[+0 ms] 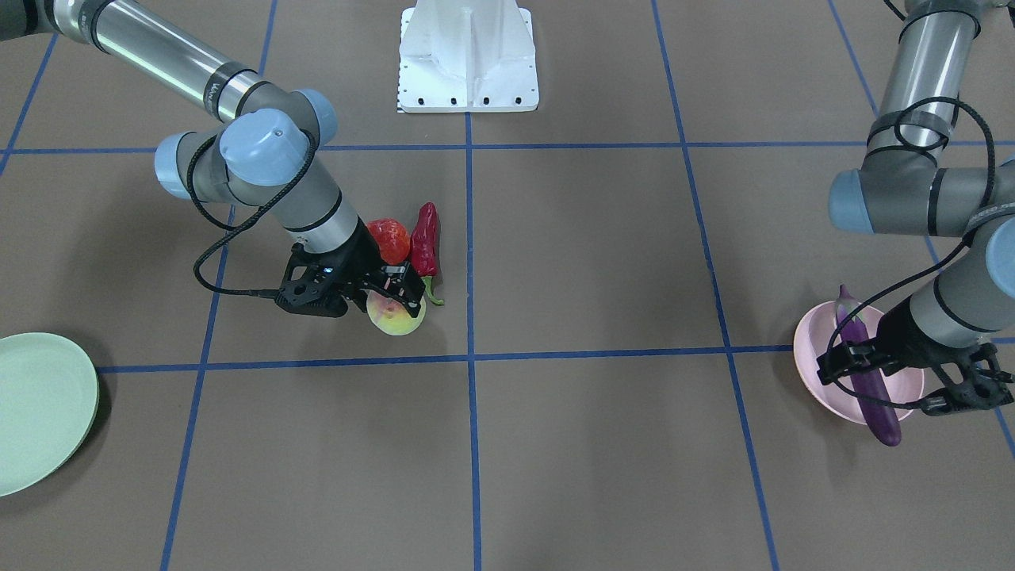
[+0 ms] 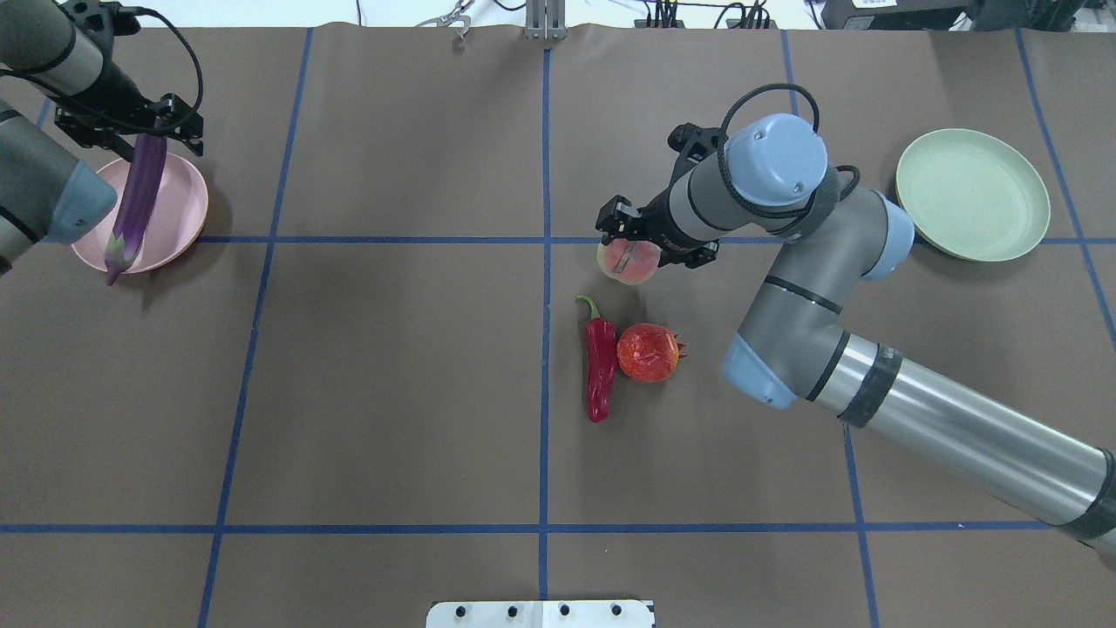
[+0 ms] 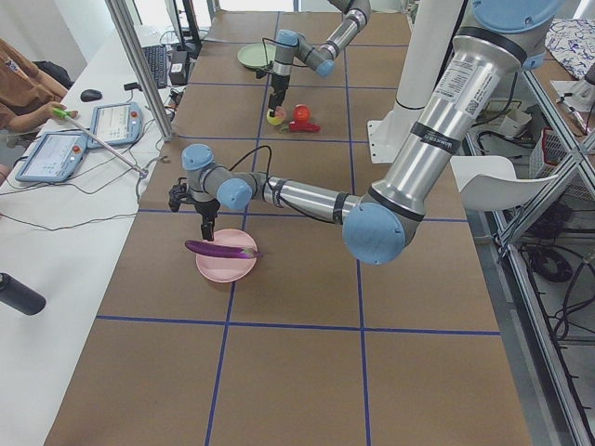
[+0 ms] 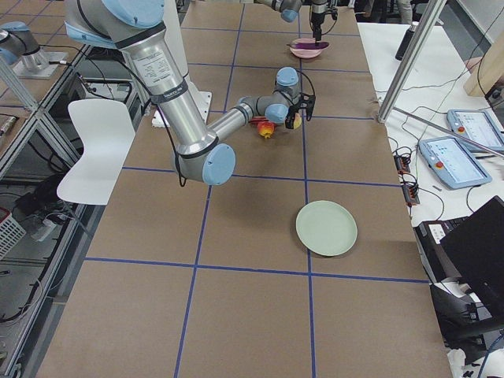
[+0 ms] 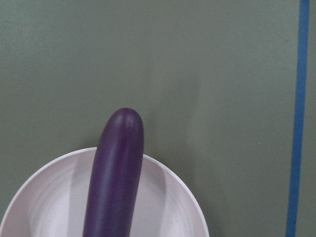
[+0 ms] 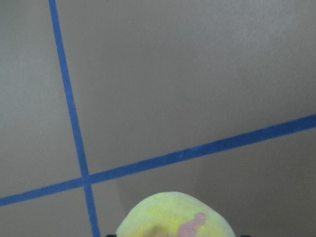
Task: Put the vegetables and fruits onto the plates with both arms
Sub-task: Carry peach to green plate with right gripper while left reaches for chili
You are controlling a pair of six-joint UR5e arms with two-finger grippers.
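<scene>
The table (image 2: 392, 392) is a flat brown surface divided into large rectangles by blue tape lines (image 2: 544, 436), with a white base (image 1: 468, 59) standing at the robot's edge. A pink plate (image 2: 179, 205) lies toward the robot's left end and a green plate (image 2: 972, 194) toward its right end, well apart. Near the centre a red chili pepper (image 2: 600, 366) and a pomegranate (image 2: 648, 352) lie touching side by side, with a peach (image 2: 641, 266) near them; the peach is held between the right gripper's fingers.
</scene>
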